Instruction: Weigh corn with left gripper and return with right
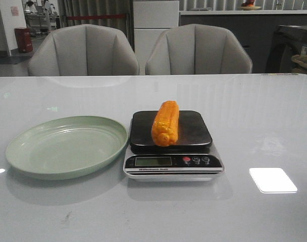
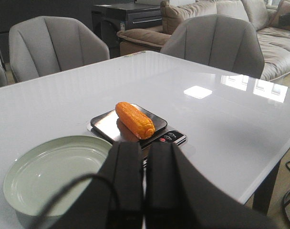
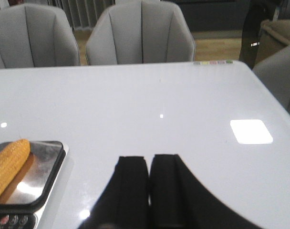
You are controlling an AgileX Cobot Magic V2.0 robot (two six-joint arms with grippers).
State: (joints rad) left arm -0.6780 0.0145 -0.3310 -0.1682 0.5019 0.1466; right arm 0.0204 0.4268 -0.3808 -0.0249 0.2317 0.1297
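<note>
so the corn (image 1: 165, 122) lies on the scale (image 1: 171, 145) beside the bare plate (image 1: 66, 146), weighing seemingly done, with the left gripper (image 2: 143, 176) and right gripper (image 3: 149, 183) both closed on nothing and clear, leaving the return for the right.

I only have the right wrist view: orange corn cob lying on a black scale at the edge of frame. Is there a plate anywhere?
Observer: Yes. A pale green round plate sits empty on the white table, beside the black kitchen scale, on the robot's left.
Operator: Is the cob fully on the platform?
Observer: Front view shows the orange-yellow corn cob lying along the platform's middle, one end toward the display.
Operator: Left arm?
Observer: Left gripper is off the corn, its fingers closed together, empty.
</note>
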